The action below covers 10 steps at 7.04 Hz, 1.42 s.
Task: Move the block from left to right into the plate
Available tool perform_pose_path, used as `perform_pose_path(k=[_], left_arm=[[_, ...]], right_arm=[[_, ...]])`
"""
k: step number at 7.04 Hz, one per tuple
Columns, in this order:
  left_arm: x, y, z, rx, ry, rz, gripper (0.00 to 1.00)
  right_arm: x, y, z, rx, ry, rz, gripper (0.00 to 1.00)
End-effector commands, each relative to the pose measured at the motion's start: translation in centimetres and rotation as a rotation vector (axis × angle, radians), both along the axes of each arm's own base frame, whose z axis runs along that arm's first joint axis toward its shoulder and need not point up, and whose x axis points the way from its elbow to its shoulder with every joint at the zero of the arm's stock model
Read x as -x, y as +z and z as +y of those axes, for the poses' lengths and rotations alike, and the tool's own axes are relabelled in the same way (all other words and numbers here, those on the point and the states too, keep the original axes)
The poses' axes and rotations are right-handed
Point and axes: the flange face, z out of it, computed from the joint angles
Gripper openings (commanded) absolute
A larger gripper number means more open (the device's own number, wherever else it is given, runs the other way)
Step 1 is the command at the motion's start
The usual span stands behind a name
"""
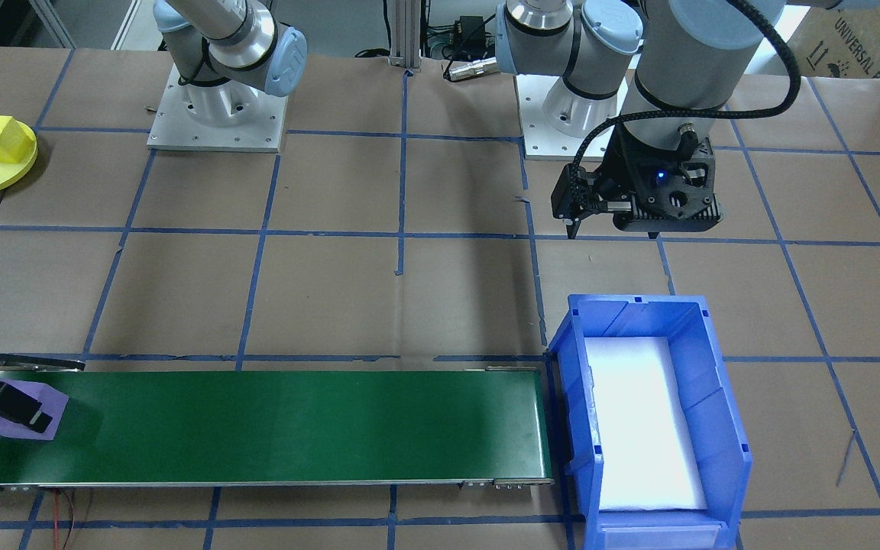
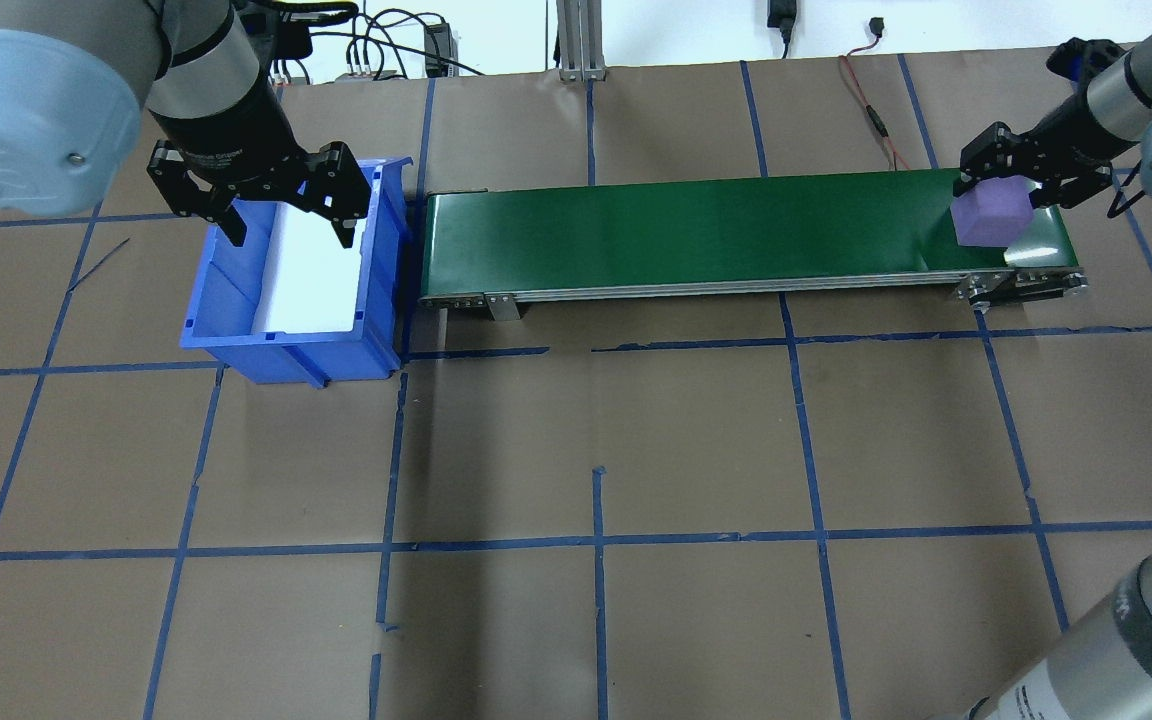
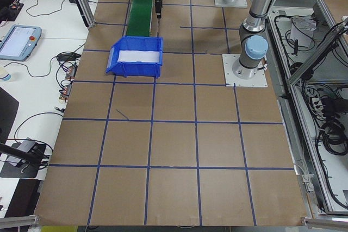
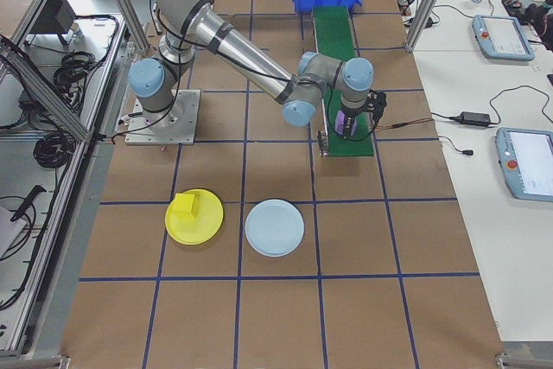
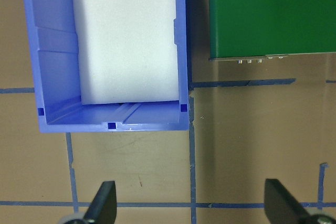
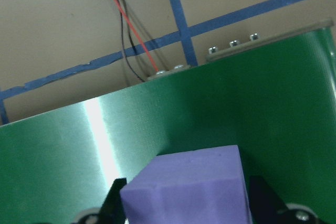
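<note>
A purple block [image 2: 991, 218] is held just above the right end of the green conveyor belt [image 2: 696, 225]. My right gripper [image 2: 1004, 190] is shut on it, one finger pressing each side; the right wrist view shows the block [image 6: 184, 182] filling the gap between the fingers. A yellow plate [image 4: 194, 216] with a yellow block [image 4: 183, 206] on it and a bare light blue plate [image 4: 274, 227] lie on the table near the right arm's side. My left gripper [image 2: 291, 237] hangs open and holds nothing above the blue bin [image 2: 226, 330].
The blue bin [image 1: 723, 397] has a white foam liner and butts against the belt's left end. Red and black wires [image 6: 128, 35] run behind the belt. Brown paper with blue tape lines covers the table.
</note>
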Motion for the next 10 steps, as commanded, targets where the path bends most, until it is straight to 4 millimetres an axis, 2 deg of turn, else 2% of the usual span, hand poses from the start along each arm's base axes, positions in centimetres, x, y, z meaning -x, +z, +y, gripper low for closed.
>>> perform_pose_path(k=[1, 2, 3, 4, 5, 6, 7, 8, 9, 10], left_arm=[[0.0, -0.1, 0.0, -0.001, 0.001, 0.000, 1.00], [0.0, -0.1, 0.0, -0.001, 0.001, 0.000, 1.00], [-0.1, -0.1, 0.0, -0.001, 0.001, 0.000, 1.00], [-0.1, -0.1, 0.0, -0.001, 0.001, 0.000, 1.00], [-0.1, -0.1, 0.0, -0.001, -0.001, 0.000, 1.00], [-0.1, -0.1, 0.0, -0.001, -0.001, 0.000, 1.00], [-0.1, -0.1, 0.0, -0.001, -0.002, 0.000, 1.00], [-0.1, -0.1, 0.0, -0.001, -0.001, -0.002, 1.00], [-0.1, -0.1, 0.0, -0.001, -0.001, 0.000, 1.00], [-0.1, -0.1, 0.0, -0.001, -0.002, 0.000, 1.00]], right_arm=[[1.1, 0.0, 0.2, -0.018, 0.032, 0.100, 0.36], [1.9, 1.6, 1.2, -0.027, 0.051, 0.158, 0.31], [5.3, 4.5, 3.1, -0.039, 0.111, 0.283, 0.31], [12.5, 5.3, 6.8, -0.074, 0.070, 0.279, 0.30], [17.4, 5.2, 11.0, -0.119, 0.086, 0.246, 0.28], [20.5, 4.2, 14.4, -0.132, 0.133, 0.238, 0.29], [24.5, 3.0, 17.8, -0.079, 0.174, 0.266, 0.29], [26.8, 1.9, 20.4, -0.062, 0.154, 0.245, 0.30], [28.3, 0.6, 22.3, -0.068, 0.168, 0.231, 0.30], [28.9, -0.3, 22.4, -0.059, 0.172, 0.251, 0.34]])
